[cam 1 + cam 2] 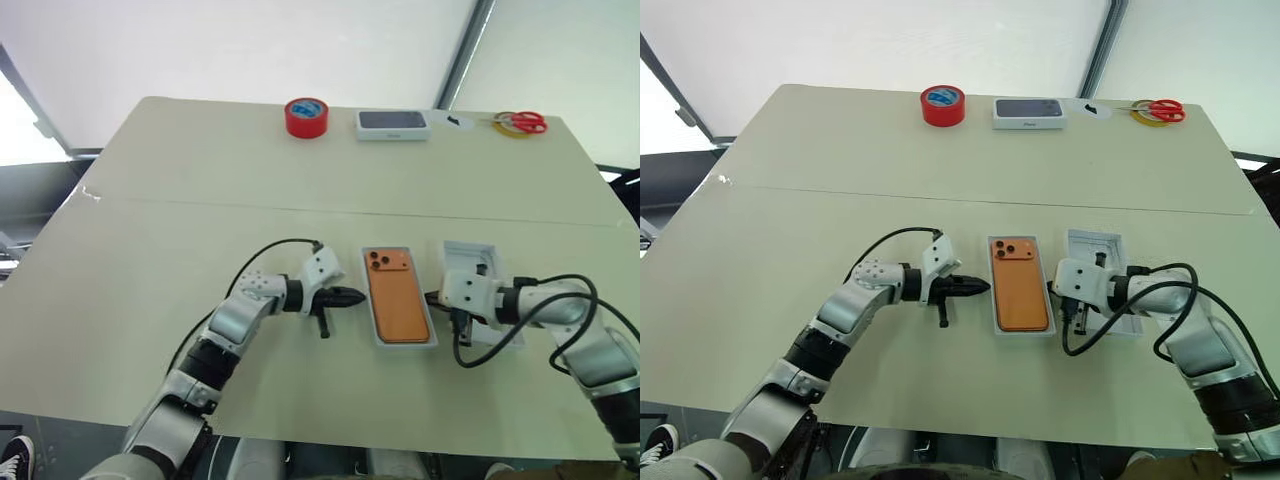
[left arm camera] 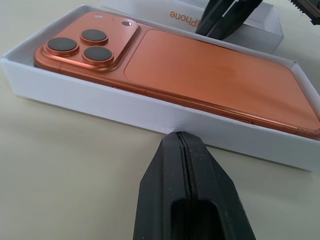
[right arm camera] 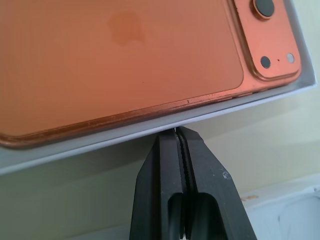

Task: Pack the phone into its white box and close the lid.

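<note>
Head view: orange phone (image 1: 397, 294) lies camera-side up inside white box (image 1: 430, 343), mid-desk (image 1: 200, 200); lid (image 1: 462, 251) just right.
Left wrist: left claw (image 2: 181, 137) pinched closed, empty, near box wall.
Right wrist: right claw (image 3: 177, 131) closed, empty.
Handling: lid light, stiff; grip its edges.

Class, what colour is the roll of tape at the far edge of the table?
Red roll of tape, with a blue inner ring; clearest in the right eye view.

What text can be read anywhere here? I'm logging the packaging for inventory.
"iPhone", seen upside down and partly hidden by the right gripper, in orange letters on the outside wall of the lid.
Faint round logo mark on the phone: no letters.
White box with dark top at the far table edge: a small mark, too small to read.
Red tape roll: nothing legible.
</note>
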`<state>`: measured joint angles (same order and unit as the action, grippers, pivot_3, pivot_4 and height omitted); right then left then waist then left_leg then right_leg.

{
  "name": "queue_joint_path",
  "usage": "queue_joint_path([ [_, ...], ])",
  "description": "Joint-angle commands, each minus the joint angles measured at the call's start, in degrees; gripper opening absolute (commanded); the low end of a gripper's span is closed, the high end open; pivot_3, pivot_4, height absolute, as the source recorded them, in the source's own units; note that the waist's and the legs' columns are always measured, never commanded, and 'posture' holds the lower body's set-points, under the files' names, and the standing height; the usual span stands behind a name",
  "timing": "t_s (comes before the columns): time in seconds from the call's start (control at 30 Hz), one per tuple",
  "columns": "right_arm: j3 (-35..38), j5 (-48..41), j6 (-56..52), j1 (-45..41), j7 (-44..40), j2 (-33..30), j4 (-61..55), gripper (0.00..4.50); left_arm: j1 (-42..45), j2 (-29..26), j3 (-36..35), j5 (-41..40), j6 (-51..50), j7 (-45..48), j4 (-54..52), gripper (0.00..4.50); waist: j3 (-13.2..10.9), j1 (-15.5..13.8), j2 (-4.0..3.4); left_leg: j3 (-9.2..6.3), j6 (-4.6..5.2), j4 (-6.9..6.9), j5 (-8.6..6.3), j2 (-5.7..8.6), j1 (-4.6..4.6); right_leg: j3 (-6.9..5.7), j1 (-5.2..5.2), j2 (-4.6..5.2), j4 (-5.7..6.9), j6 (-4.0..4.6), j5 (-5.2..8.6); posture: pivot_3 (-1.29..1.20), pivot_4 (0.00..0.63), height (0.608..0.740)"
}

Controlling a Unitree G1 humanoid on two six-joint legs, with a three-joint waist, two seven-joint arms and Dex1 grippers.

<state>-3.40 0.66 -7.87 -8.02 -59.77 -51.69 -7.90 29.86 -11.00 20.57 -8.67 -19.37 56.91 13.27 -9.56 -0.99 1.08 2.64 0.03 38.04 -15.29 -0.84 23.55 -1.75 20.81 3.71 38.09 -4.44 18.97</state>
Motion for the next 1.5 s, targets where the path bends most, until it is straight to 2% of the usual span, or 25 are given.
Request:
queue_joint_path([
  [0.03, 2.2, -1.9, 1.5, 1.5, -1.3, -2.0, -1.9, 0.04, 2.0, 3.1, 1.5, 0.2, 2.0, -0.1, 0.8, 0.0, 0.0, 0.0, 0.0, 0.0, 0.03, 0.02, -0.02, 0.0, 0.0, 0.0, -0.01, 0.0, -0.01, 0.0, 0.0, 0.0, 0.15, 0.74],
  [0.23, 3.5, -1.9, 2.7, 2.7, -0.7, -2.6, -1.3, 0.04, 1.9, 3.1, 0.7, 0.0, 2.8, 0.2, 0.7, 0.0, 0.0, 0.2, -0.02, -0.01, 0.04, 0.03, -0.02, -0.01, -0.02, 0.0, -0.03, -0.02, -0.01, -0.01, 0.0, 0.0, 0.15, 0.74],
  [0.47, 3.7, -2.6, 3.8, -0.5, -0.3, -2.6, 1.3, 0.04, 0.5, -1.2, -1.5, -0.5, 3.0, 0.7, -2.1, 0.0, 0.0, 0.4, -0.04, -0.01, -0.01, 0.03, 0.01, -0.02, -0.03, 0.01, -0.02, -0.03, -0.01, -0.01, 0.01, 0.0, 0.15, 0.74],
  [0.53, 4.7, -3.8, 2.2, -2.1, 0.0, -2.3, 1.9, 0.04, 0.2, -2.3, -2.3, -1.1, 2.4, 0.5, -3.4, 0.0, 0.0, 0.4, -0.06, -0.01, -0.04, 0.02, 0.02, -0.03, -0.03, 0.01, -0.01, -0.03, -0.01, -0.01, 0.01, 0.0, 0.15, 0.74],
  [0.57, 5.6, -7.7, -2.6, -2.0, -2.7, -3.1, 0.5, 0.04, 0.0, -3.5, -3.3, -1.9, 1.1, 1.0, -4.3, 0.0, 0.0, 0.4, -0.07, -0.01, -0.04, 0.02, 0.02, -0.04, -0.03, 0.01, -0.01, -0.03, -0.01, -0.01, 0.01, 0.0, 0.15, 0.74],
  [0.63, 7.1, -11.5, -7.5, -1.7, -5.5, -4.7, -1.1, 0.57, -0.3, -6.0, -5.0, -5.0, -2.9, 3.6, -6.3, 0.53, 0.0, 0.3, -0.09, -0.02, -0.04, 0.02, 0.02, -0.05, -0.02, 0.01, -0.01, -0.03, -0.01, 0.0, 0.01, 0.0, 0.15, 0.74],
  [0.7, 8.8, -13.3, -11.8, -2.0, -5.6, -5.9, -2.3, 1.36, -1.0, -8.6, -6.4, -5.0, -1.3, 3.7, -8.0, 1.31, 0.0, 0.3, -0.1, -0.03, -0.04, 0.02, 0.02, -0.05, -0.02, 0.0, -0.02, -0.02, -0.02, 0.0, 0.01, 0.0, 0.15, 0.74],
  [0.83, 11.4, -11.8, -15.7, -1.3, -1.9, -7.8, -4.6, 3.47, -3.6, -13.8, -10.1, -6.7, 1.6, 5.2, -12.7, 3.42, 0.0, 0.3, -0.12, -0.05, 0.02, 0.02, -0.02, -0.06, -0.03, 0.01, -0.03, 0.01, -0.03, 0.0, 0.01, 0.0, 0.15, 0.74],
  [0.87, 11.3, -10.6, -16.6, -1.4, 0.2, -7.3, -4.6, 3.49, -4.6, -14.6, -10.9, -6.3, 4.5, 5.2, -13.5, 3.72, 0.0, 0.3, -0.13, -0.06, 0.02, 0.02, -0.02, -0.06, -0.03, 0.0, -0.03, 0.01, -0.02, 0.0, 0.01, 0.0, 0.15, 0.74],
  [1.0, 11.1, -10.3, -26.1, 0.0, 7.4, -4.6, -10.7, 3.49, -8.0, -16.6, -14.8, -7.3, 13.3, 5.8, -13.9, 3.72, 0.0, 0.3, -0.16, -0.06, 0.0, 0.0, -0.02, -0.06, -0.03, 0.0, -0.03, 0.07, -0.06, 0.01, 0.01, 0.0, 0.15, 0.74],
  [1.13, 11.6, -12.0, -43.0, -0.9, 13.5, -2.7, -17.3, 3.49, -10.4, -18.0, -17.7, -7.5, 21.4, 6.1, -13.2, 3.72, 0.0, 0.3, -0.19, -0.06, -0.01, -0.03, -0.02, -0.06, -0.01, 0.0, 0.02, 0.09, -0.06, 0.02, 0.01, 0.0, 0.15, 0.74],
  [1.23, 14.0, -15.8, -57.4, -2.3, 17.2, 1.0, -22.3, 3.49, -11.9, -19.9, -18.5, -7.3, 25.6, 7.5, -12.2, 3.72, 0.0, 0.4, -0.26, -0.07, -0.01, -0.07, -0.03, -0.07, -0.01, 0.0, 0.03, 0.11, -0.08, 0.02, 0.01, 0.0, 0.15, 0.74],
  [1.33, 12.7, -15.2, -62.3, -1.0, 19.5, -0.4, -26.0, 3.49, -12.1, -20.8, -20.4, -10.1, 27.6, 10.0, -10.1, 3.72, 0.0, 0.3, -0.33, -0.06, -0.01, -0.09, -0.03, -0.07, 0.01, 0.0, 0.07, 0.13, -0.08, 0.03, 0.02, 0.0, 0.15, 0.74],
  [1.5, 15.9, -18.8, -81.0, -6.0, 23.0, 4.7, -27.0, 3.49, -12.9, -21.8, -21.1, -12.7, 26.7, 12.2, -10.3, 3.72, 0.0, 0.7, -0.39, -0.06, 0.0, -0.1, -0.04, -0.06, 0.02, 0.01, 0.09, 0.13, -0.09, 0.03, 0.01, 0.0, 0.15, 0.74],
])
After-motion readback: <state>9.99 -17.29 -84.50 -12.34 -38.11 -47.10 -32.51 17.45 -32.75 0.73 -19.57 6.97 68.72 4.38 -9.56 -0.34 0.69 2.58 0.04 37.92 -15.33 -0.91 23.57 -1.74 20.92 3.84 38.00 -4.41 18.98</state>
